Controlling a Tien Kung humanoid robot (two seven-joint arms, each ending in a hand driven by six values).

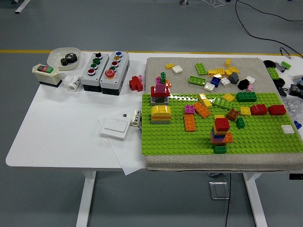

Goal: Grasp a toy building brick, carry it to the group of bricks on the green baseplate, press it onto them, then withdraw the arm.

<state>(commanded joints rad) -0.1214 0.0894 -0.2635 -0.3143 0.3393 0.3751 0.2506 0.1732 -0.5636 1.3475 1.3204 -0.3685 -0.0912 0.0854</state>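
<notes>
White table (66, 127) — one green baseplate (265, 139), two button boxes (104, 66).

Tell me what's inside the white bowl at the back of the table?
A dark metal gear sits in the white bowl, toward its right side. Whatever lies under the gear is covered.

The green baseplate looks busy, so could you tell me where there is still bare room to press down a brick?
The green baseplate is bare along its near strip, left of the stacked tower, and right of it up to the white tile. The far half is crowded, from the yellow block to the red bricks.
</notes>
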